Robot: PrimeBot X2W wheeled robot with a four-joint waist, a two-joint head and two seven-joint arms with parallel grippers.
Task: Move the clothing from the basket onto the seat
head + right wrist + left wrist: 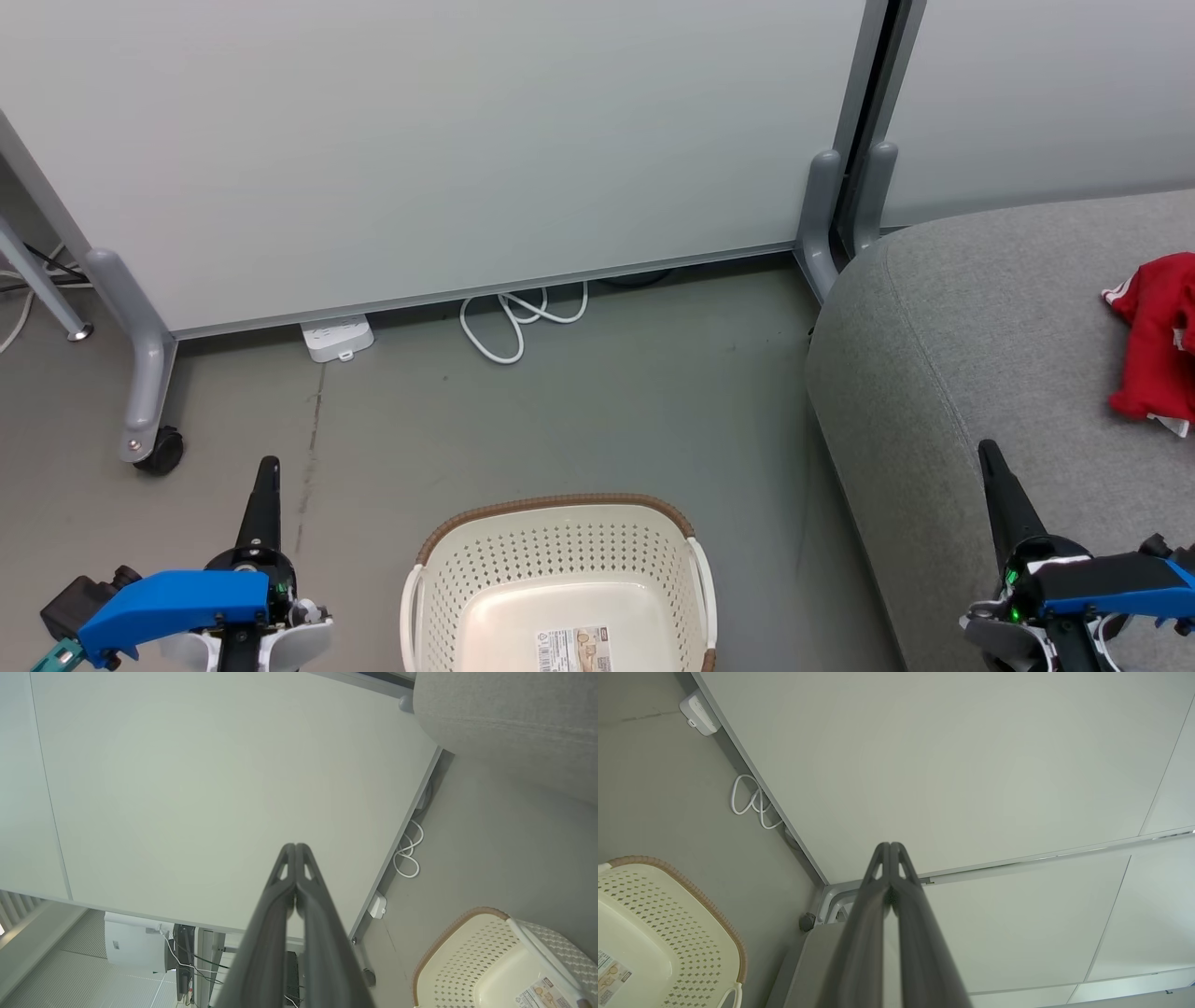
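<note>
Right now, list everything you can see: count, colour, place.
clothing: one heap, red with white trim, on the seat
seat: one, grey, right side
basket: one, cream-white with brown rim, on the floor between the claws, no clothing in the part shown
partition panels: two, pale grey, behind
power strip: one, white, floor at the panels' foot
cable: one, white, looped beside the strip
left claw: dark, shut, lower left
right claw: dark, shut, lower right
</note>
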